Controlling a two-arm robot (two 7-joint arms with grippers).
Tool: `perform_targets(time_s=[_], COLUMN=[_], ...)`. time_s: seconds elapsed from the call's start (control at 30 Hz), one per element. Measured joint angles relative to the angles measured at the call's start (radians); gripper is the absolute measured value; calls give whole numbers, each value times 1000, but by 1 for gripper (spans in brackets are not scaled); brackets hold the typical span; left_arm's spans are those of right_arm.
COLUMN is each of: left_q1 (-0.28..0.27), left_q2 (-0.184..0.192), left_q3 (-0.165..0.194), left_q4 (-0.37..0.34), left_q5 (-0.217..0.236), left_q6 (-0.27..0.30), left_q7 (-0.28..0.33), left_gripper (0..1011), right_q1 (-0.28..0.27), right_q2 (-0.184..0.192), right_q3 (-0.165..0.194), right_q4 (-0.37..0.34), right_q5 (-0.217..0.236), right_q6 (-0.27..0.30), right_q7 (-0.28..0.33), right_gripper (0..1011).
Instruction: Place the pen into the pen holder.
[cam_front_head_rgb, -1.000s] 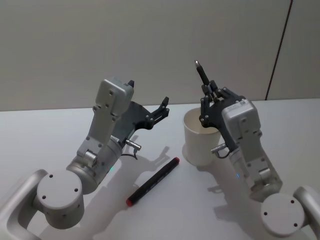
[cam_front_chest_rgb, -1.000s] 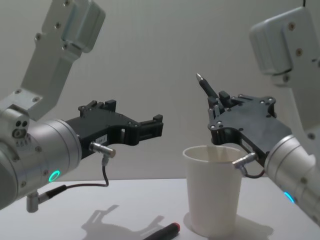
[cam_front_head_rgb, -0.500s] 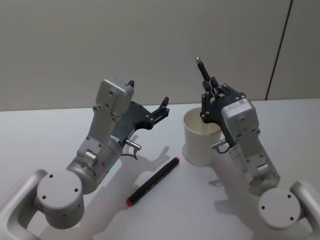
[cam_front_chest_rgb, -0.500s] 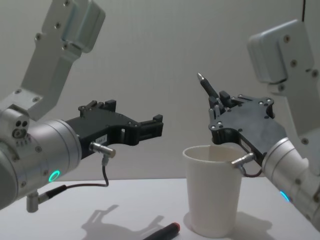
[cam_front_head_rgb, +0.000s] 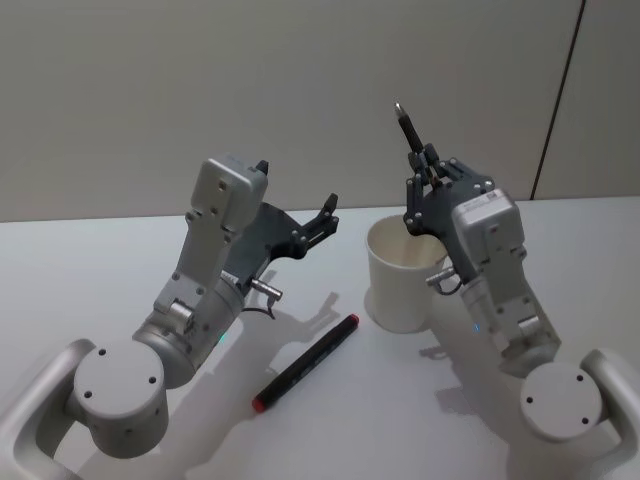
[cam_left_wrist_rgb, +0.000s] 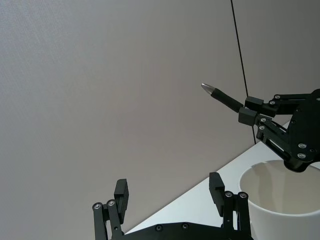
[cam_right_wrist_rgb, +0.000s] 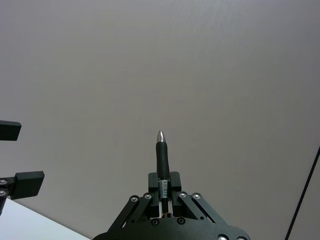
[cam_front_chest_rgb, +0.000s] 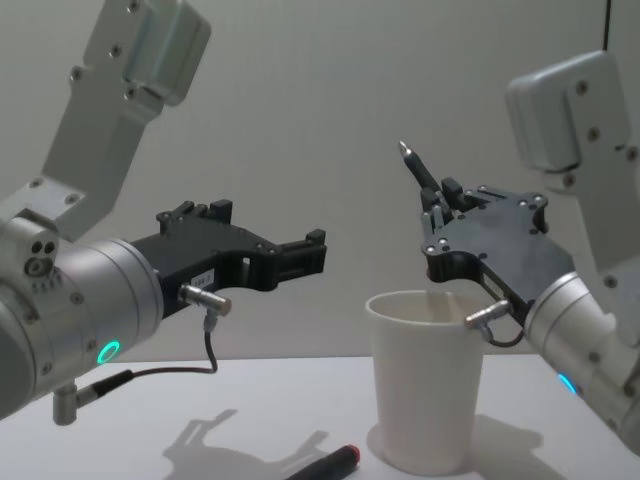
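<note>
We are in the carrying step: the right gripper (cam_front_head_rgb: 425, 172) is clamped on the pen (cam_front_head_rgb: 408, 130) and holds it above the pen holder (cam_front_head_rgb: 398, 290), and the pen is not yet inside. The pen is a dark barrel with a silver tip. It is held by its lower part, with the tip pointing up and leaning a little towards our left. Its lower end is hidden between the fingers.

The pen holder, a white paper cup, stands upright on the surface (cam_front_head_rgb: 90, 265), just in front of our right arm. From the chest the right gripper hangs just above the rim, over the right half of the mouth.

Next, we judge, the pen's lower end must be centred over the opening and brought down inside the rim before the fingers let go. Released this high or this tilted, it could strike the rim or tip the light cup.

Our left gripper (cam_front_head_rgb: 325, 215) hovers above the surface to the left of the cup, its fingers spread wide and holding nothing. A black marker (cam_front_head_rgb: 305, 362) with red ends lies flat on the surface between the two arms, apart from the cup.
</note>
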Motion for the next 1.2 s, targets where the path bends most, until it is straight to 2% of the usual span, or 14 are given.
perform_targets(time_s=[0.4, 1.2], left_q1=[0, 0], left_q2=[0, 0], left_q3=[0, 0], left_q4=[0, 0], left_q5=[0, 0], left_q6=[0, 0], left_q7=[0, 0], left_gripper=[1001, 1001], right_q1=[37, 58], right_q2=[-10, -29], right_q3=[4, -14], right_q4=[50, 80], right_q5=[36, 69], right_q6=[-37, -35], right_q7=[47, 102], right_gripper=[119, 119])
